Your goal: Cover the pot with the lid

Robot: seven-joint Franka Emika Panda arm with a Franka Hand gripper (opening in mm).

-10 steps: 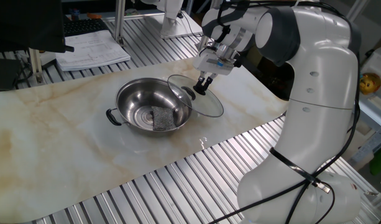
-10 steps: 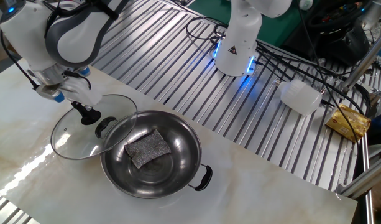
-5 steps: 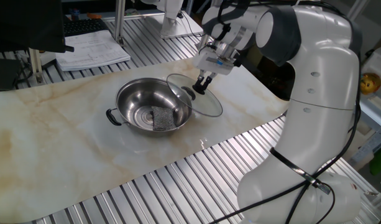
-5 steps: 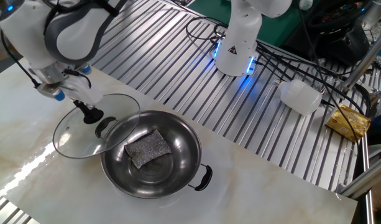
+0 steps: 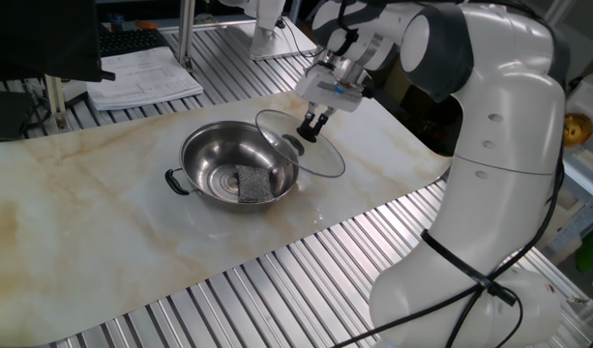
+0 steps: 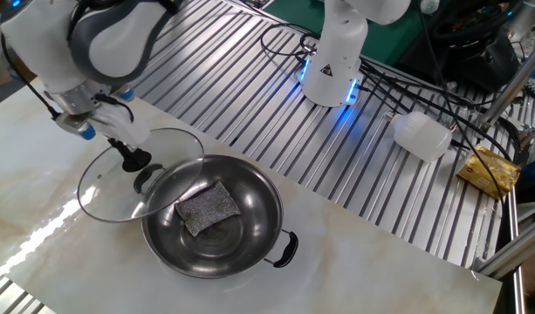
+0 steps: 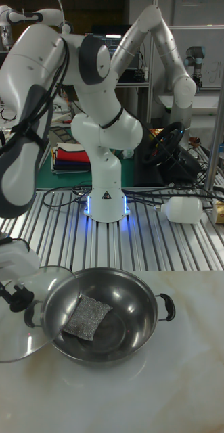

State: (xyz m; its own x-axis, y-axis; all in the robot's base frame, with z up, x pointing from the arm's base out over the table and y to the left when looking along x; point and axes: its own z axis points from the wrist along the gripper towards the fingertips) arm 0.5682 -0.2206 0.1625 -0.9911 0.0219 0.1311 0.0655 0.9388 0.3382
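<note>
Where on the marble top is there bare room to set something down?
Bare marble lies left of the pot toward the papers, and along the near edge. It is crowded where the gripper holds the lid over the pot's rim.

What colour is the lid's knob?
Black; the knob on the lid shows best in the other fixed view.

Shiny steel pot (image 5: 219, 158), grey scrubber (image 6: 207, 207), clear lid (image 6: 110, 187), seemingly black-knobbed.
</note>
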